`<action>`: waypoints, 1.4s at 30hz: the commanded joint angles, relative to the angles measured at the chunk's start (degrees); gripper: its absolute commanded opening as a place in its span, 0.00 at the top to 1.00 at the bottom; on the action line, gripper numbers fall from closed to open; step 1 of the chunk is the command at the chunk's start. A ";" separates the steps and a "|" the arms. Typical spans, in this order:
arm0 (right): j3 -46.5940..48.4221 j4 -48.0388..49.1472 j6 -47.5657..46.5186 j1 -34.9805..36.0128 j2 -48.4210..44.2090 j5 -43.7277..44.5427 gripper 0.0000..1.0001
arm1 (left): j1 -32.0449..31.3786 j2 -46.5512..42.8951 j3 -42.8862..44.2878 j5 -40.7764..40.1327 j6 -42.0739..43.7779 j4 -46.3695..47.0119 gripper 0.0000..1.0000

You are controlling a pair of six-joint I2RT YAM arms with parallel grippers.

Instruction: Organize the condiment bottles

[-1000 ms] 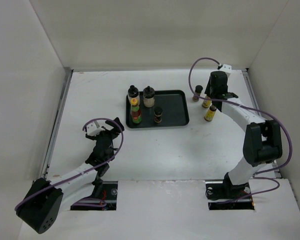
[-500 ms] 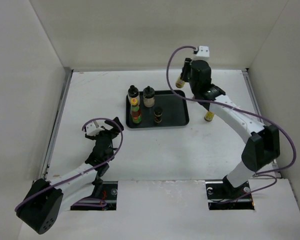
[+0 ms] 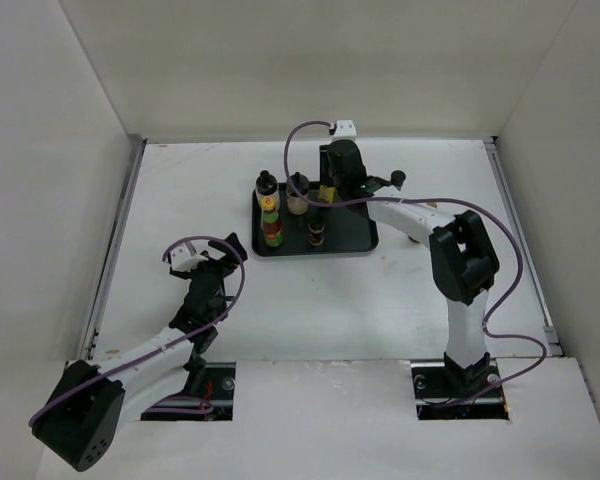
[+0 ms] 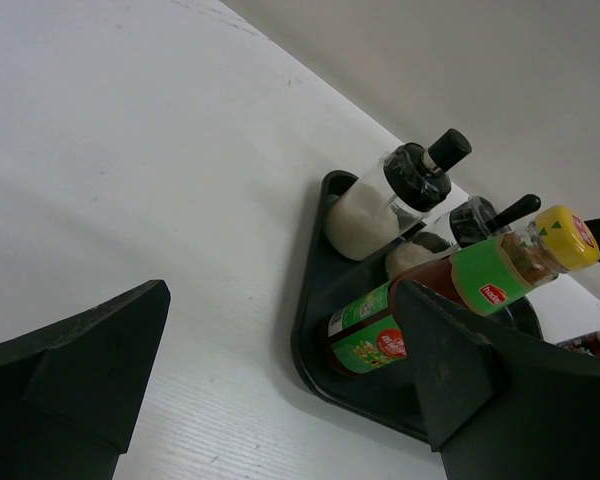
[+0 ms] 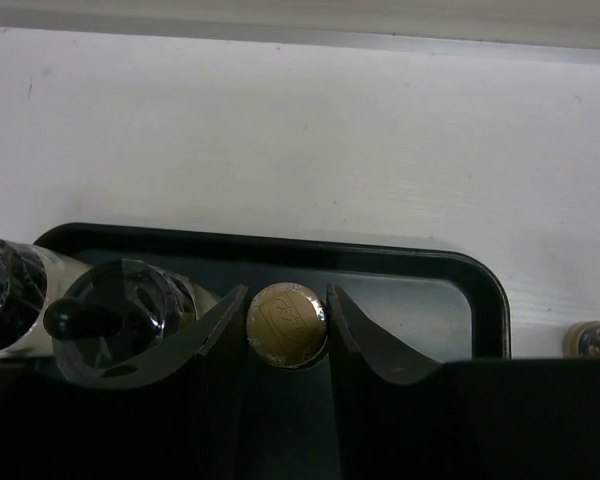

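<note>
Top external: right gripper (image 3: 329, 188) clamps a slim yellow-labelled bottle (image 3: 326, 194) at the tray's (image 3: 358, 222) far edge, just beside a pale black-capped bottle (image 3: 298, 195). Left gripper (image 3: 223, 256) gapes wide over bare table (image 3: 310, 300).

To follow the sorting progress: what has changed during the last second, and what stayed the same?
The right jaws, shut on a slim yellow-labelled bottle, lifted it from the table right of the black tray and carried it leftward; it now hangs over the tray. The left jaws stayed open and in place, and the four bottles on the tray did not move.
</note>
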 commanded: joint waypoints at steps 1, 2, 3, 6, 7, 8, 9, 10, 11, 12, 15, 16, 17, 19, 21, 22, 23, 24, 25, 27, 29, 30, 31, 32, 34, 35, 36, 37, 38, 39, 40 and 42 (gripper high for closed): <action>1.55 7.35 -0.56 0.54 -2.39 1.09 0.66 | 0.18 0.08 0.04 0.53 -0.53 2.57 0.00; 0.67 7.97 -0.82 0.71 -2.57 1.36 0.65 | 0.18 0.34 0.12 0.62 -0.53 2.57 0.00; -0.38 8.76 -1.00 0.89 -2.74 1.45 0.64 | 0.18 0.60 0.21 0.62 -0.53 2.57 0.00; -1.88 9.56 -1.00 1.06 -2.74 1.27 0.56 | 0.18 0.78 0.30 0.62 -0.62 2.66 0.00; -2.41 9.56 -1.00 1.07 -2.74 1.44 0.53 | 0.18 0.52 0.21 0.62 -0.62 2.66 0.00; -3.11 9.82 -0.74 1.07 -3.00 1.45 0.48 | 0.18 0.43 0.21 0.62 -0.62 2.66 0.00; -3.47 9.82 -0.39 1.07 -3.27 1.18 0.42 | 0.18 0.52 0.21 0.62 -0.62 2.66 0.00; -3.56 9.73 -0.30 1.07 -3.27 1.01 0.39 | 0.26 0.52 0.21 0.62 -0.62 2.66 0.00; -3.47 9.56 -0.21 1.07 -3.44 1.01 0.37 | 0.27 0.52 0.13 0.62 -0.62 2.66 0.00; -3.47 9.30 -0.21 1.07 -4.06 1.01 0.35 | 0.27 0.34 0.12 0.62 -0.62 2.66 0.00; -4.96 9.03 -0.12 1.07 -8.09 1.09 0.25 | 0.09 0.69 0.21 0.62 -0.62 2.66 0.00; -5.48 8.86 0.05 1.07 -9.84 1.01 0.22 | 0.18 0.87 0.30 0.62 -0.62 2.66 0.00; -6.36 8.33 0.40 1.07 -12.12 0.92 0.20 | 0.18 0.78 0.30 0.79 -0.62 2.66 0.00; -8.90 7.98 0.75 0.54 -16.87 1.36 0.17 | 0.18 0.34 0.21 1.06 -0.62 2.66 0.00; -13.73 8.59 1.28 -1.12 -23.20 1.88 0.15 | 0.26 0.52 0.21 1.06 -0.62 2.66 0.00; -16.45 8.59 1.72 -2.35 -26.27 2.67 0.15 | 0.35 0.43 0.21 1.06 -0.62 2.57 0.00; -19.35 8.42 1.98 -4.02 -29.43 4.07 0.14 | 0.35 0.00 0.21 1.06 -0.62 2.31 0.00; -22.34 7.98 2.25 -5.51 -32.33 6.00 0.14 | 0.27 -0.44 0.13 1.06 -0.62 2.31 0.00; -25.32 7.54 2.42 -7.01 -34.97 8.54 0.13 | 0.27 -0.62 0.04 1.06 -0.62 2.22 0.00; -31.04 5.87 2.69 -10.08 -39.02 13.73 0.12 | 0.27 0.07 0.04 0.97 -0.62 2.57 0.00; -35.70 4.64 2.95 -12.98 -41.23 16.81 0.11 | 0.00 0.87 0.30 1.06 -0.62 2.66 0.00; -37.55 4.20 3.04 -14.04 -42.02 17.52 0.11 | -0.26 1.13 0.39 1.06 -0.62 2.66 0.00; -39.14 3.85 3.22 -14.75 -42.55 18.14 0.11 | -0.35 1.31 0.48 1.06 -0.62 2.66 0.00; -40.28 3.84 3.65 -15.80 -42.73 18.15 0.11 | -0.26 1.74 0.56 0.97 -0.62 2.66 0.00; -41.17 3.06 4.44 -17.30 -41.68 16.49 0.13 | 0.09 1.75 0.56 1.06 -0.62 2.66 0.00; -41.52 2.97 5.14 -17.74 -40.98 15.43 0.15 | 0.09 1.23 0.48 1.06 -0.62 2.66 0.00; -41.87 3.31 5.76 -18.18 -40.37 14.55 0.17 | 0.00 0.87 0.39 1.06 -0.62 2.66 0.00; -42.05 3.40 6.55 -18.36 -39.66 13.32 0.18 | -0.09 0.78 0.30 1.06 -0.62 2.66 0.00; -41.97 3.58 6.99 -18.53 -39.14 12.53 0.20 | -0.09 1.04 0.30 1.06 -0.62 2.66 0.00; -41.70 3.84 7.52 -18.80 -38.17 11.56 0.24 | 0.09 1.48 0.39 1.06 -0.62 2.66 0.00; -41.27 4.28 7.70 -18.97 -37.12 10.86 0.26 | 0.18 1.57 0.48 1.14 -0.62 2.66 0.00; -40.65 5.07 7.87 -19.32 -35.53 10.32 0.32 | 0.00 1.14 0.48 1.41 -0.62 2.66 0.00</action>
